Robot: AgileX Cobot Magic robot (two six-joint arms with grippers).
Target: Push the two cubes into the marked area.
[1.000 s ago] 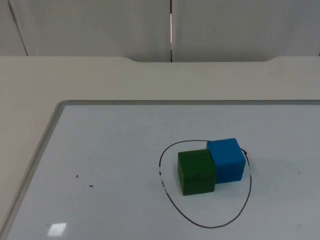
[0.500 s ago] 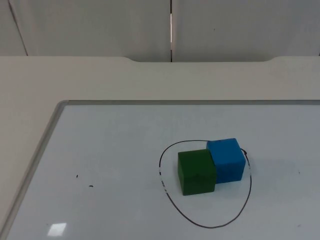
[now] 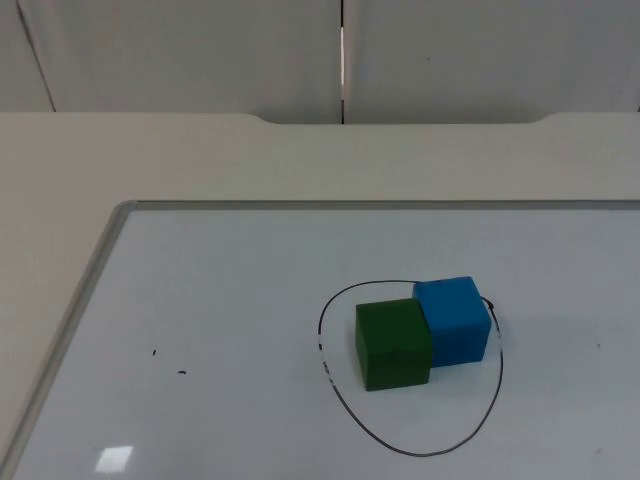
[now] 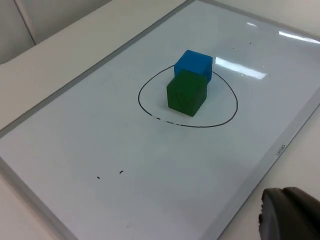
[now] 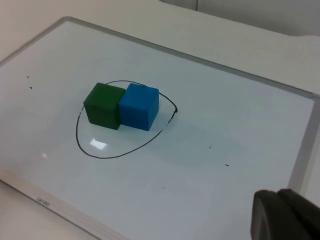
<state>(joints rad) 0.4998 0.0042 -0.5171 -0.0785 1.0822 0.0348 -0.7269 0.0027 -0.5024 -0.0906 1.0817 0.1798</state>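
Observation:
A green cube (image 3: 393, 343) and a blue cube (image 3: 453, 318) stand touching side by side on a whiteboard. Both sit inside a hand-drawn black oval (image 3: 430, 453), the blue one close to its line. The left wrist view looks across the board at the green cube (image 4: 186, 92), with the blue cube (image 4: 194, 63) behind it. My left gripper (image 4: 292, 215) hangs beyond the board's edge, far from them. My right gripper (image 5: 285, 215) is likewise well away from the green cube (image 5: 103, 105) and blue cube (image 5: 139, 106). Both arms wait.
The whiteboard (image 3: 200, 300) lies flat on the table with a raised grey frame (image 3: 80, 300) around it. A few small black marks (image 3: 181, 374) dot its left part. The partition wall (image 3: 200, 50) closes off the back.

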